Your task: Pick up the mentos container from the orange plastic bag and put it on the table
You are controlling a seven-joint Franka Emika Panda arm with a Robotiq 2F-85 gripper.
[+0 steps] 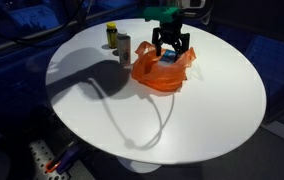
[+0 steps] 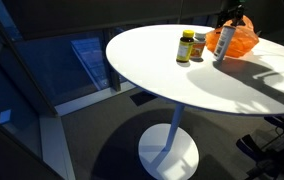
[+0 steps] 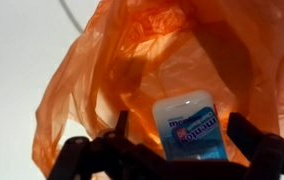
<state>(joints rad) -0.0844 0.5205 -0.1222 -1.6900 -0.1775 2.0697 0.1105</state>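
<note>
Mentos container [image 3: 190, 122]: lies label-up inside the orange plastic bag [image 3: 102, 80], not yet lifted.
End effector [image 3: 182, 135]: released, jaws spread either side of the container, apparently aligned for a grasp.
Worktop [image 1: 212, 115]: carries the bag, with two bottles [image 1: 118, 42] nearby.

Bright table [image 1: 212, 110], hard shadows (dark surroundings), soft wrist view.

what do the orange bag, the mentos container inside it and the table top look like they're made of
The orange bag: likely thin plastic film; it crinkles and light glows through. The mentos container: probably rigid plastic, smooth white rounded top, blue printed label. The table: smooth white matte top, laminate or painted board, cannot tell which.
</note>
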